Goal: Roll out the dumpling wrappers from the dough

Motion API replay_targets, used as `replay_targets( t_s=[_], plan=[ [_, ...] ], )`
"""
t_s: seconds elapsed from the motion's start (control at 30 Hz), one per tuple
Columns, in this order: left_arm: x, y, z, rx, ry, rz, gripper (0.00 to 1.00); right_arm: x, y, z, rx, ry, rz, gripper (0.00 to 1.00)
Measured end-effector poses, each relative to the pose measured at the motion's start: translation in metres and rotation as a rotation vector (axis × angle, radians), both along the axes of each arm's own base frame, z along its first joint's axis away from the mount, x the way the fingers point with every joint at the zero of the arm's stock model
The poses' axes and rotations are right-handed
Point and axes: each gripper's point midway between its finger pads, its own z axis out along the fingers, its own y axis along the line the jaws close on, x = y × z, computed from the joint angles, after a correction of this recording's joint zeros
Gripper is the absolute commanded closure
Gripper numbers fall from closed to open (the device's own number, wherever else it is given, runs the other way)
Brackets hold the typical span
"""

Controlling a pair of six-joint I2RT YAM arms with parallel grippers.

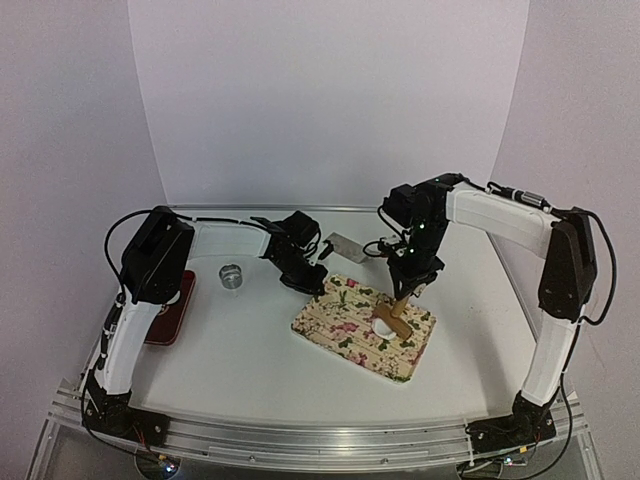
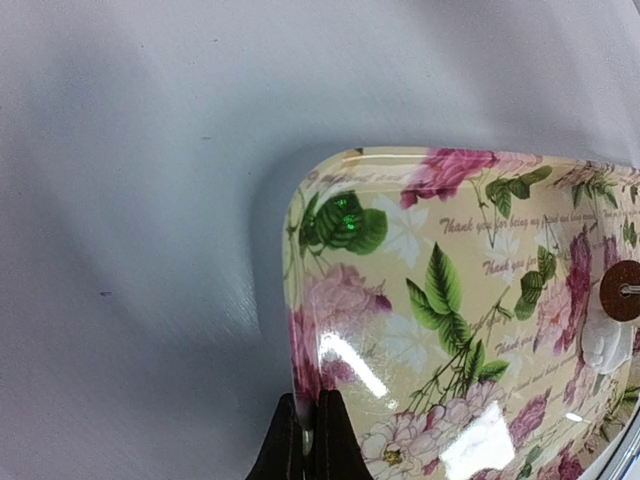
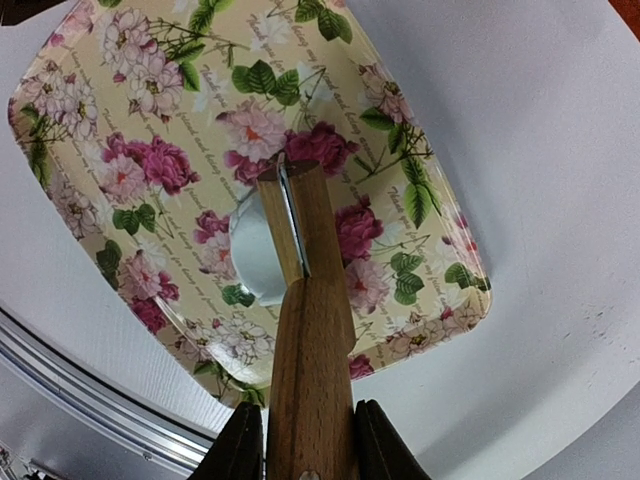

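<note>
roller (image 3: 310,340), smooth wood, cylindrical, clamped in right gripper (image 3: 300,450), on rounded white dough lump (image 3: 252,255); left gripper (image 2: 308,450) pinches rim of glossy floral tray (image 2: 440,300).

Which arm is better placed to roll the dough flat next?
Right. The right gripper holds the rolling pin, its end on the white dough; the left gripper is shut on the rim of the tray.

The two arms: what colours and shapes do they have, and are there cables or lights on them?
The left arm and right arm have white tube-like links joined by blocky black joints. Thin black cables loop along their outer sides. The left pincer and right pincer are black, with two flat dark fingers each. Small green lights glow near the right wrist.
</note>
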Motion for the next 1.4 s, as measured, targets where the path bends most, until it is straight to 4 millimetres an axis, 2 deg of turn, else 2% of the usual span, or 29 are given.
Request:
replay_targets(
  t_s=[0.33,0.67,0.8,0.97,1.13,1.27,1.4],
  plan=[
    [0.000,0.000,0.000,0.000,0.003,0.008,1.00,0.000,0.003,-0.010,-0.069,-0.058,-0.017,1.00],
    [0.001,0.001,0.000,0.000,0.009,0.024,1.00,-0.005,0.016,-0.015,-0.190,-0.123,-0.035,1.00],
    [0.001,0.001,-0.001,0.001,0.008,0.024,1.00,-0.001,0.012,-0.016,-0.272,-0.162,-0.082,1.00],
    [0.001,0.000,0.000,-0.003,0.001,0.024,1.00,0.011,-0.005,-0.018,-0.382,-0.211,-0.125,1.00],
    [0.001,0.001,0.000,-0.004,-0.003,0.025,1.00,0.009,-0.003,-0.015,-0.355,-0.180,-0.141,1.00],
    [0.001,0.000,0.000,-0.004,-0.002,0.026,1.00,0.006,0.010,-0.006,-0.256,-0.116,-0.142,1.00],
    [0.001,0.000,0.000,-0.005,-0.002,0.026,1.00,-0.002,0.027,0.013,-0.135,-0.083,-0.122,1.00]
  ],
)
